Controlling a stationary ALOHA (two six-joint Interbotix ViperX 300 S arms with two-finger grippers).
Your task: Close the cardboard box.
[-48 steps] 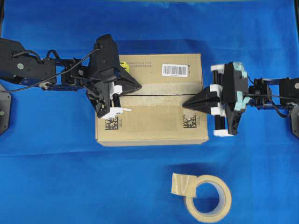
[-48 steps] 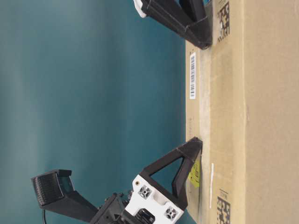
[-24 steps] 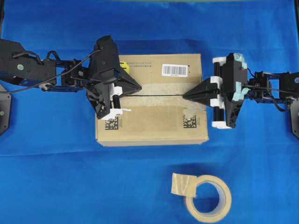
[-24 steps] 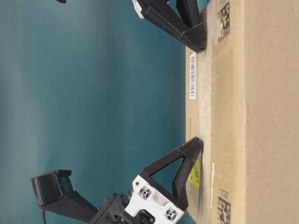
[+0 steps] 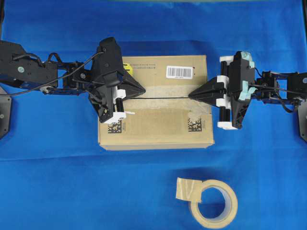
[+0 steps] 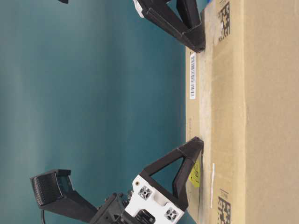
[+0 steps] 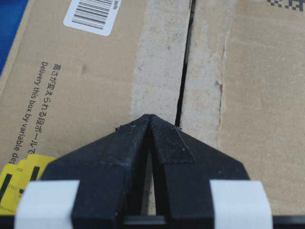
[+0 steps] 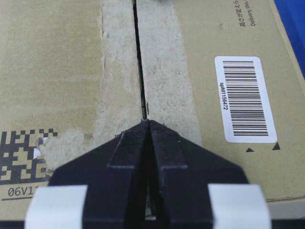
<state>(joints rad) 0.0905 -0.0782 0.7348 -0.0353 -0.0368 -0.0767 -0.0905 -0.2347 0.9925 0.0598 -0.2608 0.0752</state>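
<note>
The cardboard box lies mid-table with its top flaps folded flat, meeting along a thin dark seam edged by old tape. My left gripper is shut with nothing in it, tips resting on the box top by the seam, a little left of its middle. The right gripper is slightly open, tips on the seam's right end. In the wrist views the left gripper and the right gripper point along the seam. From table level the box fills the right side, both grippers touching its top.
A beige tape roll with a loose flap lies on the blue cloth in front of the box, right of centre. A white barcode label and a yellow sticker are on the far flap.
The right gripper has shifted up along the box's right edge, from the near flap to the seam line. The left gripper and the box have stayed put.
</note>
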